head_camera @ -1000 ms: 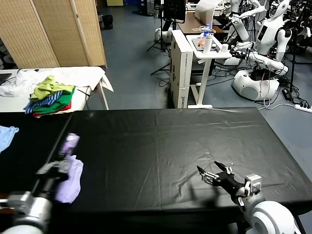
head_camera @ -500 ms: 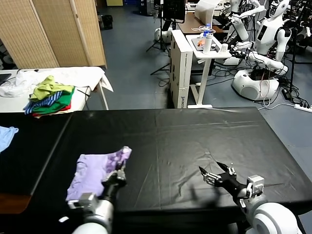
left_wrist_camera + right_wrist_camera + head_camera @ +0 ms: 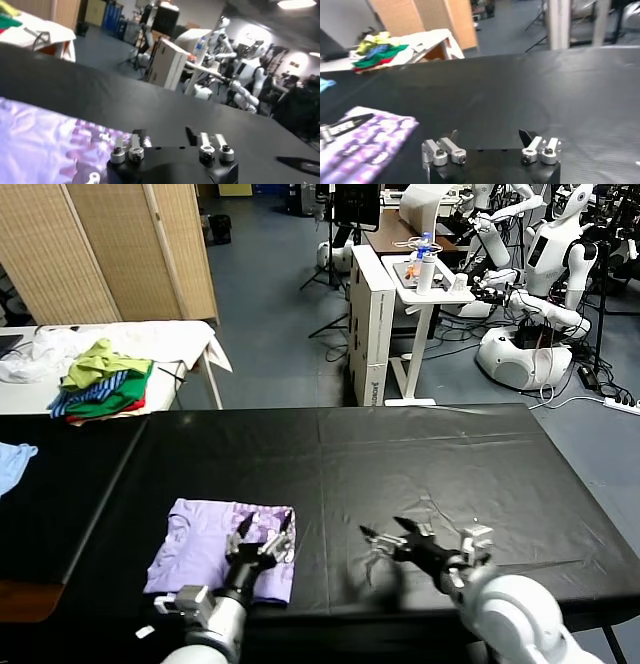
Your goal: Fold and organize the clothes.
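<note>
The clothes, one pale lavender T-shirt [image 3: 195,539], lie flat on the black table [image 3: 420,454] near its front edge, left of centre. The shirt's purple-and-white print [image 3: 262,519] faces up on its right part. My left gripper [image 3: 264,530] hovers over that printed edge, open, with nothing between its fingers. In the left wrist view the gripper [image 3: 164,136] stands wide above the shirt [image 3: 40,145]. My right gripper [image 3: 385,542] is open a short way to the right of the shirt, over bare table. Its wrist view shows the gripper [image 3: 490,136] empty, with the shirt [image 3: 365,145] off to one side.
A green, yellow and striped pile of garments [image 3: 100,379] sits on a white side table at the back left. A light blue cloth [image 3: 12,464] lies at the far left edge. A white cart [image 3: 430,284] and other robots [image 3: 545,294] stand behind the table.
My left gripper carried the shirt from the table's left edge rightward, spread it flat and opened. My right gripper has moved left, closer to the shirt.
</note>
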